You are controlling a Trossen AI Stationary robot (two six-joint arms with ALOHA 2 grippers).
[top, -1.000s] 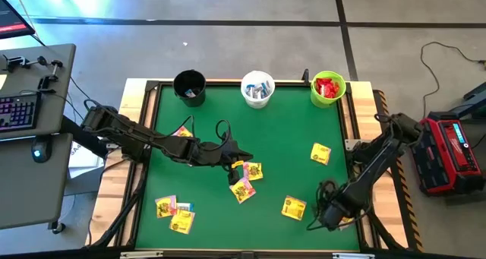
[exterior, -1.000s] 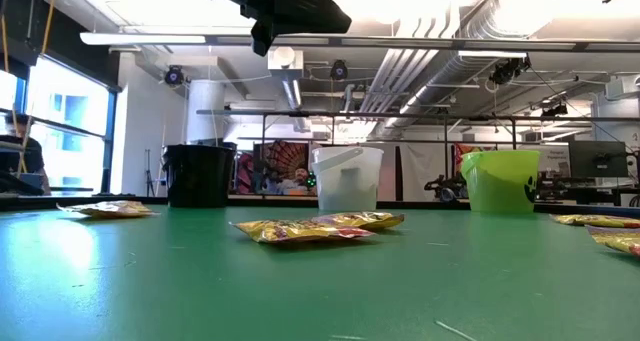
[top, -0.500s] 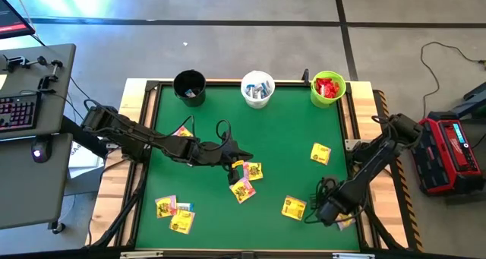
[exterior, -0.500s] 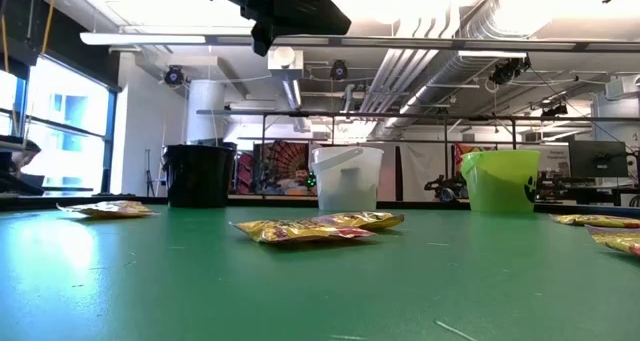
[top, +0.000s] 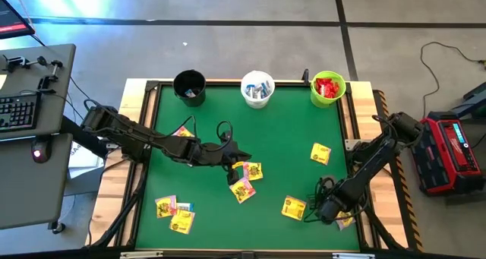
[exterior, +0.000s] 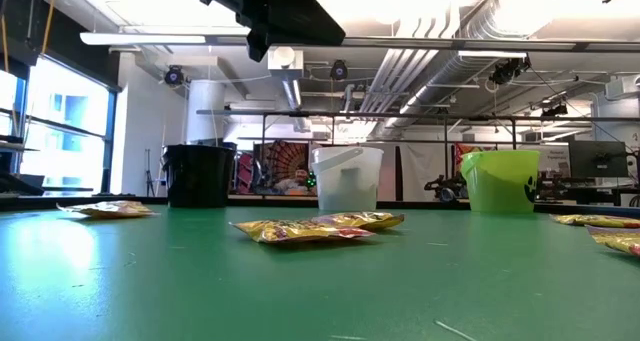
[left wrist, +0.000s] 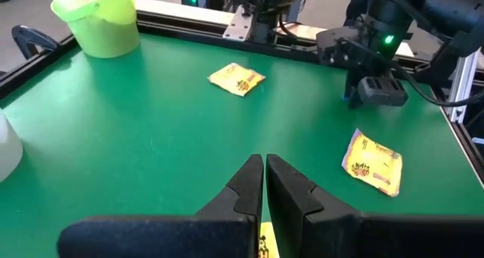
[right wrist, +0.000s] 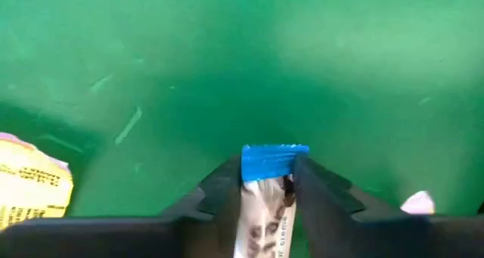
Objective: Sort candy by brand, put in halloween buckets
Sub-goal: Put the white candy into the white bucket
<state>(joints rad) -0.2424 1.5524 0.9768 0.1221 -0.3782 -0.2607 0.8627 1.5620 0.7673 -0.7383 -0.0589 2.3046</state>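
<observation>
Over on the left, my left end effector [top: 241,165] hangs above the middle of the green bench [top: 288,130], its fingers [left wrist: 253,184] pressed together and empty, right over a pair of yellow packets [top: 247,179]; it looks parked. More yellow packets lie at the near left [top: 175,212], and one sits just beside the left arm [top: 183,131]. Along the far edge stand the black bucket [top: 189,86], the white bucket [top: 257,88] holding white-and-blue bars, and the lime green bucket [top: 328,87] with red candy in it. Toward the right, my right end effector [top: 325,210] is low at the near right corner, beside another yellow packet [top: 293,206], and its fingers pinch a slim white-and-blue bar [right wrist: 266,190] from both sides. So I judge the step in hand is the pickup of that bar. Next I need to confirm the grip, lift clear, and carry across to the white bucket without dragging the neighbouring packet.
</observation>
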